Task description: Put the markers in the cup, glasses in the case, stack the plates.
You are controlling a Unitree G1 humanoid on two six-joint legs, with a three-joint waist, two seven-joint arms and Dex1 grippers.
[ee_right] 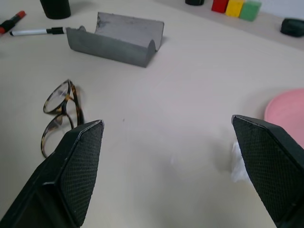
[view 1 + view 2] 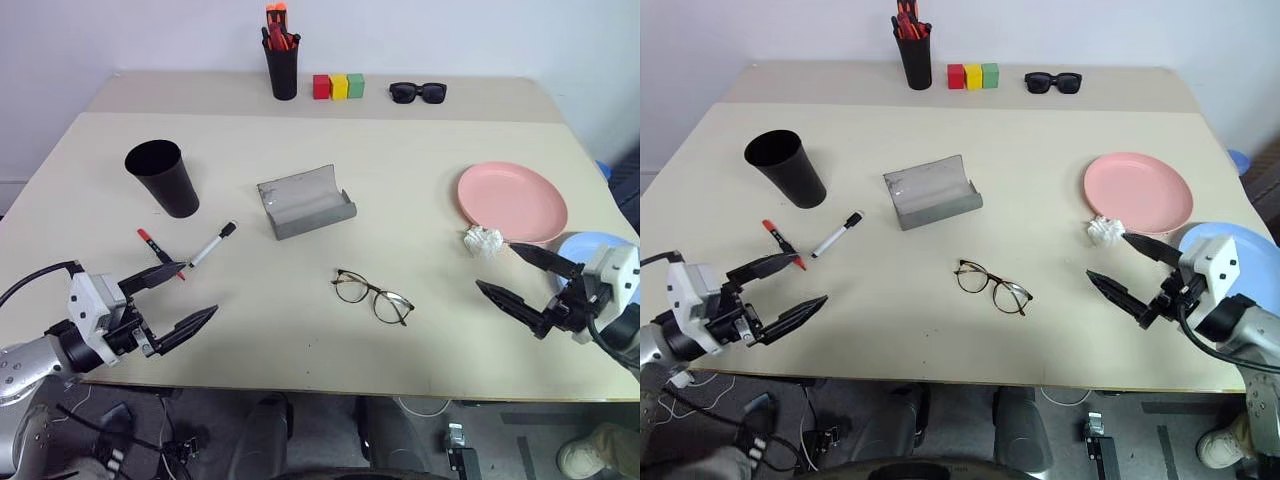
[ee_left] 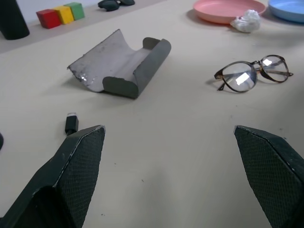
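both grippers' fingers (image 2: 170, 297) (image 2: 527, 282) spread wide and empty, glasses (image 2: 373, 296) on table (image 2: 420, 180) between

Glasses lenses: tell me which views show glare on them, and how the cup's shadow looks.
Left wrist view: bright white patches of glare sit on both lenses of the glasses. Right wrist view: a fainter sheen on the lenses. Left eye view: lenses look clear, with no evident glare; the cup casts only a soft, faint shadow at its base.
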